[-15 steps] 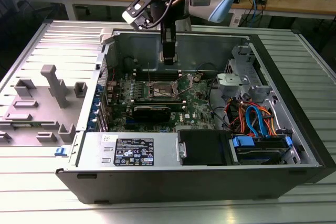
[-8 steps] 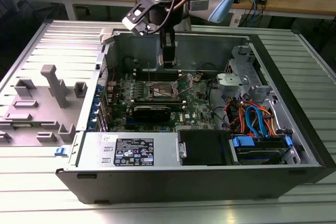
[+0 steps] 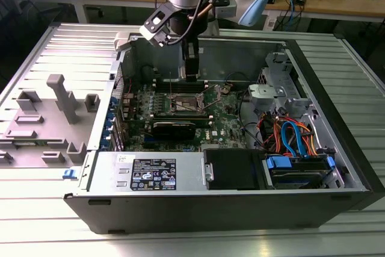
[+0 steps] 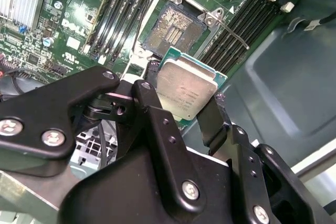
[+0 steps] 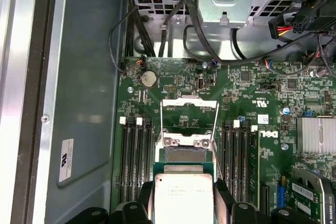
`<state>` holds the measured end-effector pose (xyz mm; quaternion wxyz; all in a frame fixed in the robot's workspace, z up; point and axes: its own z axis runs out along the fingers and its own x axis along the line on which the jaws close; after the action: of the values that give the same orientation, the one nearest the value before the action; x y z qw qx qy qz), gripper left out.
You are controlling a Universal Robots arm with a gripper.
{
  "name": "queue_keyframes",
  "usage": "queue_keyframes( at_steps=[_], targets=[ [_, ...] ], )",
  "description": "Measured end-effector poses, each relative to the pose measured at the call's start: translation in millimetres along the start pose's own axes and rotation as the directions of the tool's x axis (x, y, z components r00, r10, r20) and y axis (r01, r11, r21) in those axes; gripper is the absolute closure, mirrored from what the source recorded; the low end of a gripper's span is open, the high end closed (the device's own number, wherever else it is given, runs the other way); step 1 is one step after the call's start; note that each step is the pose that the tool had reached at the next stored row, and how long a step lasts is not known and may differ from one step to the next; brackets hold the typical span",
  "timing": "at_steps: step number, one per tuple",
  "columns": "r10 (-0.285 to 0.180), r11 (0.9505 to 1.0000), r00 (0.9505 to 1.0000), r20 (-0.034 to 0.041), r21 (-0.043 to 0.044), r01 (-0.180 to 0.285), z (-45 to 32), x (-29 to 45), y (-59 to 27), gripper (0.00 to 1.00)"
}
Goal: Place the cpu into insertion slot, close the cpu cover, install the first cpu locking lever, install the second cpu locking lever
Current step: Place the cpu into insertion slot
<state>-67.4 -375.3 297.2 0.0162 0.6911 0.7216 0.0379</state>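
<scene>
My gripper (image 3: pixel 191 71) hangs inside the open computer case, shut on the cpu (image 4: pixel 185 88), a flat silver-topped square with a green edge. In both wrist views a black finger (image 4: pixel 148 98) presses on each of two opposite sides of the cpu (image 5: pixel 182 200). The chip hovers a short way above and beside the insertion slot (image 4: pixel 173 24), whose dark contact field lies bare on the green board. The cpu cover (image 5: pixel 189 109), a thin silver frame, stands swung open at the slot's (image 5: pixel 185 155) far side. A thin wire lever (image 4: pixel 236 34) sticks out beside the slot (image 3: pixel 183 103).
Long black memory slots (image 5: pixel 135 158) flank the socket on both sides. The case wall (image 5: pixel 84 103), a drive cage (image 3: pixel 274 94) and bundled cables (image 3: pixel 292 136) crowd the board. A power supply (image 3: pixel 153 173) sits at the case's front. A grey fixture (image 3: pixel 60 97) stands at the exterior view's left.
</scene>
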Motion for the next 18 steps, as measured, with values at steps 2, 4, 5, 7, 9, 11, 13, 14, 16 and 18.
queue_keyframes(
  at_steps=[2,4,5,7,9,11,13,14,16,18],
  targets=[
    [0.000,1.0000,1.0000,0.0000,0.0000,0.000,1.1,0.0,-0.3,0.45],
    [0.000,1.0000,1.0000,0.0003,0.0001,0.000,1.4,-0.1,-0.6,0.45],
    [0.000,1.0000,1.0000,0.0000,0.0000,0.000,1.6,0.0,-0.7,0.45],
    [0.000,1.0000,1.0000,0.0000,0.0000,0.000,1.6,0.0,-0.7,0.45],
    [0.000,1.0000,1.0000,0.0001,0.0001,0.000,1.6,0.0,-0.7,0.45],
    [0.000,1.0000,1.0000,0.0000,0.0001,0.000,1.7,0.0,-0.7,0.45],
    [0.000,1.0000,1.0000,0.0001,0.0000,0.000,1.8,0.0,-0.7,0.45],
    [0.000,1.0000,1.0000,0.0000,0.0000,0.000,1.8,0.0,-0.7,0.45],
    [0.000,1.0000,1.0000,0.0000,0.0000,0.000,1.8,0.0,-0.7,0.45],
    [0.000,1.0000,1.0000,-0.0001,0.0001,0.000,1.9,0.0,-0.7,0.45]
  ],
)
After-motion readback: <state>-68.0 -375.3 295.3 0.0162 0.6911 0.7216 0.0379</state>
